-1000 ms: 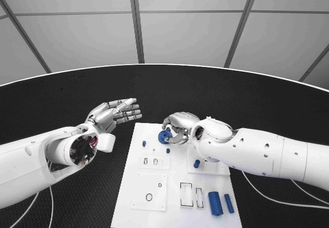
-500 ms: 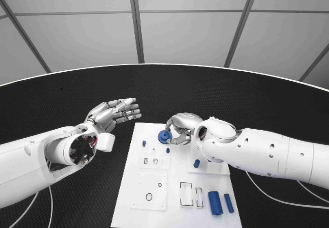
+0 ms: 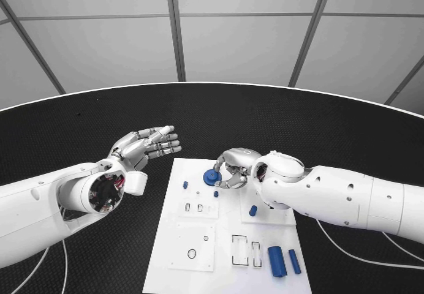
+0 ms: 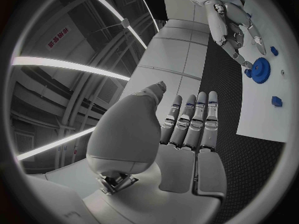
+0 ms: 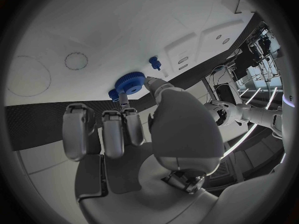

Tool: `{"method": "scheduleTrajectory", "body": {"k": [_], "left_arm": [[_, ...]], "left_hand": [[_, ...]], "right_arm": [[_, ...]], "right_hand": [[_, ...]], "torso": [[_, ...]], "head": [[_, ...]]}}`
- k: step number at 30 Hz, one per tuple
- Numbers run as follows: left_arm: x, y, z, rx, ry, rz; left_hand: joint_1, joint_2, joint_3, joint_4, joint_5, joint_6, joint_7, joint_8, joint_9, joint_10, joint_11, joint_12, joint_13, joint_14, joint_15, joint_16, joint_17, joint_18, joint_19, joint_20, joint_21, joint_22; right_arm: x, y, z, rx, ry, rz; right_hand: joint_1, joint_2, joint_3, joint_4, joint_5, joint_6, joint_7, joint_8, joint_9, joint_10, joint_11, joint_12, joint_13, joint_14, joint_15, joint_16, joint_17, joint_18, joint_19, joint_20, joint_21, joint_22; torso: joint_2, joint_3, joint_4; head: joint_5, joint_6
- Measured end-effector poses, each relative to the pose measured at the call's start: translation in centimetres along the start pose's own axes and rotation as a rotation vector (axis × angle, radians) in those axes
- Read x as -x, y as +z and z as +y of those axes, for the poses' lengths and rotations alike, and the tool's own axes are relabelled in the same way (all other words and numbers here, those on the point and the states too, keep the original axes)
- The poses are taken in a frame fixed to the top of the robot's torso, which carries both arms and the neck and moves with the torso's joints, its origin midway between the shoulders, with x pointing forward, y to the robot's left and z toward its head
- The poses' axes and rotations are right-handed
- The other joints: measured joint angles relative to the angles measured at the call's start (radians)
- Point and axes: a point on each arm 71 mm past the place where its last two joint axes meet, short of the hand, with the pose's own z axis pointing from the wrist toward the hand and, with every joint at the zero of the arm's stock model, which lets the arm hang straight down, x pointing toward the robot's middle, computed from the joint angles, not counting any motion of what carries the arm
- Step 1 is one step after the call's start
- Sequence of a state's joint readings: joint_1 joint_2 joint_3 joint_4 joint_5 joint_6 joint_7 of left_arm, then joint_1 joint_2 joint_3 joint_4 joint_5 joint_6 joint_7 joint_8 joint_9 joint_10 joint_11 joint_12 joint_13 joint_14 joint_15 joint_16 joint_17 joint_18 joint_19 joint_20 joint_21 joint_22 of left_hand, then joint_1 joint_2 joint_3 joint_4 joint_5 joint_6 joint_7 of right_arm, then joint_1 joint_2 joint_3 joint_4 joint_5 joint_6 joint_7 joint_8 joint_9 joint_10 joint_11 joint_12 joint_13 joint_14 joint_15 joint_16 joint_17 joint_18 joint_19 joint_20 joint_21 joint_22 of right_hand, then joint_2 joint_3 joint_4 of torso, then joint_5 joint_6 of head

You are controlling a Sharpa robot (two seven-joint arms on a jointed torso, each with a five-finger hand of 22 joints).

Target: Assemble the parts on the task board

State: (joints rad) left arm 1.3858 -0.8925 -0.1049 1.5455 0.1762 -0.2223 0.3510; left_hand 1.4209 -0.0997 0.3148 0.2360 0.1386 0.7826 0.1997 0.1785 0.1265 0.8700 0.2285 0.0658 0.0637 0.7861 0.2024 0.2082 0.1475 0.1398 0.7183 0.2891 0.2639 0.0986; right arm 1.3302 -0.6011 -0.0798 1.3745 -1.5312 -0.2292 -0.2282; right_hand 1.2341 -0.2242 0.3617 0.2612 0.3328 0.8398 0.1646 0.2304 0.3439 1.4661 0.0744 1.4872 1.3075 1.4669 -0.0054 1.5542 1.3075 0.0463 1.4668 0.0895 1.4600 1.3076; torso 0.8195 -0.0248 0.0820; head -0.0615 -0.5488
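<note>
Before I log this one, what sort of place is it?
Likely a robotics lab test cell: a round black table, a white task board with small blue parts, and grey panelled walls behind.

A round black table (image 3: 265, 116) with a pale rim stands before a grey panelled wall (image 3: 238, 43) crossed by dark seams; bright light strips (image 4: 69, 67) run overhead.

Place: you are looking at a robotics lab or test cell, not a home.
Counter: a round black counter (image 3: 265, 116) with a pale rim, carrying a white task board (image 3: 199, 245) with outlined slots.
Walls: behind the counter, plain grey panels (image 3: 238, 43) split by dark seams.
Cabling: beside the task board, loose white cables (image 3: 353, 254) trail across the counter.
Lighting: long strip lights (image 4: 69, 67) run overhead.
</note>
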Motion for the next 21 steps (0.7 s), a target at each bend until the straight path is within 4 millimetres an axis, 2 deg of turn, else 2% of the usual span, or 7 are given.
{"method": "scheduleTrajectory", "body": {"k": [3, 9, 13, 15, 17, 18, 21], "left_arm": [[0.0, 0.0, 0.0, 0.0, 0.0, 0.0], [0.0, 0.0, 0.0, 0.0, 0.0, 0.001], [0.1, 0.1, 0.0, 0.0, 0.0, 0.0], [0.1, 0.1, 0.0, -0.001, 0.0, 0.0], [0.2, 0.1, 0.0, -0.001, 0.0, -0.001], [0.2, 0.1, 0.0, -0.001, 0.0, -0.001], [0.2, 0.2, 0.0, -0.001, 0.001, -0.001]], "left_hand": [[0.0, 0.0, 0.0, 0.0, 0.0, 0.0, 0.0, 0.0, 0.0, 0.0, 0.0, 0.0, 0.0, 0.0, 0.0, 0.0, 0.0, 0.0, 0.0, 0.0, 0.0, 0.0], [0.0, 0.0, 0.003, -0.003, 0.0, 0.0, 0.0, 0.0, 0.0, 0.0, 0.0, 0.0, 0.0, 0.0, 0.0, 0.0, 0.0, 0.0, 0.0, 0.0, 0.0, 0.0], [0.0, 0.0, 0.003, -0.003, 0.0, 0.0, 0.0, 0.0, 0.0, 0.0, 0.0, 0.0, 0.0, 0.0, 0.0, 0.0, 0.0, 0.0, 0.0, 0.0, 0.0, 0.0], [0.0, 0.0, 0.003, -0.003, 0.0, 0.0, 0.0, 0.0, 0.0, 0.0, 0.0, 0.0, 0.0, 0.0, 0.0, 0.0, 0.0, 0.0, 0.0, 0.0, 0.0, 0.0], [0.0, 0.0, 0.003, -0.003, 0.0, 0.0, 0.0, 0.0, 0.0, 0.0, 0.0, 0.0, 0.0, 0.0, 0.0, 0.0, 0.0, 0.0, 0.0, 0.0, 0.0, 0.0], [0.0, 0.0, 0.003, -0.003, 0.0, 0.0, 0.0, 0.0, 0.0, 0.0, 0.0, 0.0, 0.0, 0.0, 0.0, 0.0, 0.0, 0.0, 0.0, 0.0, 0.0, 0.0], [0.0, 0.0, 0.006, 0.0, 0.0, 0.0, 0.0, 0.0, 0.0, 0.0, 0.0, 0.0, 0.0, 0.0, 0.0, 0.0, 0.0, 0.0, 0.0, 0.0, 0.0, 0.0]], "right_arm": [[0.0, -0.1, -0.1, -0.002, 0.002, -0.007], [0.5, -0.8, -0.2, 0.01, 0.021, -0.071], [1.2, -2.0, -0.6, 0.025, 0.055, -0.14], [1.6, -2.9, -1.1, 0.022, 0.104, -0.179], [1.9, -3.7, -1.6, 0.015, 0.146, -0.205], [2.1, -4.1, -2.0, 0.011, 0.17, -0.217], [2.6, -5.7, -3.6, -0.003, 0.248, -0.246]], "right_hand": [[0.0, 0.0, -0.003, 0.003, 0.0, 0.006, 0.006, 0.0, 0.001, 0.0, 0.0, 0.0, 0.0, 0.0, 0.0, 0.004, 0.0, 0.0, 0.0, 0.0, 0.0, 0.0], [-0.004, 0.004, 0.005, 0.001, 0.039, 0.016, -0.003, 0.001, 0.001, 0.0, 0.0, 0.008, 0.0, 0.0, 0.0, 0.004, 0.0, 0.0, 0.0, 0.0, 0.0, 0.0], [0.003, 0.008, 0.018, -0.012, 0.039, 0.016, -0.003, 0.001, 0.001, 0.0, 0.0, 0.008, 0.0, 0.0, 0.0, 0.004, 0.0, 0.0, 0.0, 0.0, 0.0, 0.0], [0.019, 0.005, 0.026, -0.021, 0.043, 0.023, -0.008, 0.001, 0.001, 0.0, 0.0, 0.008, 0.0, 0.0, 0.0, 0.004, 0.0, 0.0, 0.0, 0.0, 0.0, 0.0], [0.027, -0.001, 0.034, -0.029, 0.043, 0.027, -0.005, 0.0, 0.0, 0.0, 0.0, 0.008, 0.0, 0.0, 0.0, 0.004, 0.0, 0.0, 0.0, 0.0, 0.0, 0.0], [0.031, -0.004, 0.039, -0.034, 0.042, 0.029, -0.004, -0.004, -0.001, 0.0, 0.0, 0.008, 0.0, 0.0, 0.0, 0.004, 0.0, 0.0, 0.0, 0.0, 0.0, 0.0], [0.04, -0.008, 0.049, -0.048, -0.008, 0.035, -0.009, -0.004, -0.002, 0.0, 0.0, 0.002, 0.0, 0.0, 0.0, 0.004, 0.0, 0.0, 0.0, 0.0, -0.004, 0.0]], "torso": [[0.0, 0.0001, -0.0007], [0.0, 0.0002, -0.0011], [0.0, 0.0003, -0.0006], [-0.001, 0.0004, -0.0007], [-0.002, 0.0008, -0.0012], [-0.002, 0.0009, -0.002], [-0.005, 0.002, -0.0049]], "head": [[0.001, 0.0], [0.001, 0.003], [-0.001, 0.005], [-0.001, 0.006], [-0.001, 0.007], [-0.001, 0.007], [-0.001, 0.009]]}}
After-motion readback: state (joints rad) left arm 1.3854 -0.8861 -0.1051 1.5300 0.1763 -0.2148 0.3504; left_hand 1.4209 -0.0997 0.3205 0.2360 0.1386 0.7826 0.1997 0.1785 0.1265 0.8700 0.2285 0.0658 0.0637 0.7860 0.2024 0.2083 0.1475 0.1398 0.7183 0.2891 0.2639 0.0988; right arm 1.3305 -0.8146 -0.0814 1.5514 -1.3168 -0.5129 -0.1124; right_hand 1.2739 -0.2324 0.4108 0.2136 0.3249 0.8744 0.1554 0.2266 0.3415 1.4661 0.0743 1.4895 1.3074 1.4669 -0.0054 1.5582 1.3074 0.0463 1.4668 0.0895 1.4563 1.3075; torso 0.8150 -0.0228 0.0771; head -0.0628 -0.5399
